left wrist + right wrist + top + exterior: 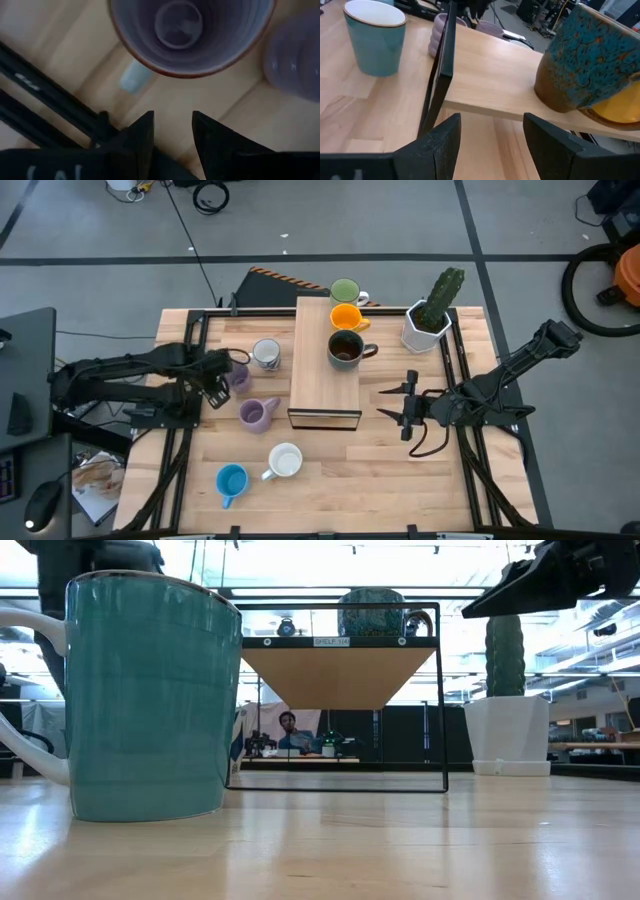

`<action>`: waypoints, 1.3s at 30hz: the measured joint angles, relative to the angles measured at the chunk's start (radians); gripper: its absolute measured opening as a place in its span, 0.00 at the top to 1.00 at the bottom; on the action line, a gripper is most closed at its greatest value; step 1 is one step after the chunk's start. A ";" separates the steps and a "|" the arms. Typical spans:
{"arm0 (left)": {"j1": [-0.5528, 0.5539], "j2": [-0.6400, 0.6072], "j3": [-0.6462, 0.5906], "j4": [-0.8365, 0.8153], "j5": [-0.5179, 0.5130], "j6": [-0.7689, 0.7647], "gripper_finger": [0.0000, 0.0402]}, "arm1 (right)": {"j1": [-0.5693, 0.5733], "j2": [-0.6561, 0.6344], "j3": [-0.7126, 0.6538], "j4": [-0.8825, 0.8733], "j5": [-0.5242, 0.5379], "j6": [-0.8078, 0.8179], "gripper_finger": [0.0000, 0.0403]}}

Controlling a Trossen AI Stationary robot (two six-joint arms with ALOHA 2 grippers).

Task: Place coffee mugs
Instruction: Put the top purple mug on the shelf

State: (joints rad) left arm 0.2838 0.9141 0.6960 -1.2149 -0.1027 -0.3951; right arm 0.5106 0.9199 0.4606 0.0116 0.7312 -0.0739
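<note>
Wooden shelf (325, 370) edge beside parted, empty right fingers (409, 405); left fingers (172, 132) parted over lilac mug (190, 35).

Wood table (400, 460) holds low wood shelf (318, 365), cactus pot (428, 328), patterned mug (266, 353), two lilac mugs (258, 414), white mug (285, 461), blue mug (231, 481). On shelf: green mug (345, 291), orange mug (346, 316), dark teal mug (346, 347).

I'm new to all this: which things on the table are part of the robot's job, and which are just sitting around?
Job: green mug, orange mug, dark teal mug, patterned mug, two lilac mugs, white mug, blue mug, wooden shelf.
Just there: cactus pot.
</note>
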 joint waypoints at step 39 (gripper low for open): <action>0.099 0.185 0.000 0.088 -0.078 0.046 0.65 | 0.000 0.000 -0.016 0.041 -0.104 0.018 0.47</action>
State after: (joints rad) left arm 0.3824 1.0996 0.6960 -1.1270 -0.1802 -0.3492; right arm 0.5106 0.9203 0.4446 0.0525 0.6270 -0.0556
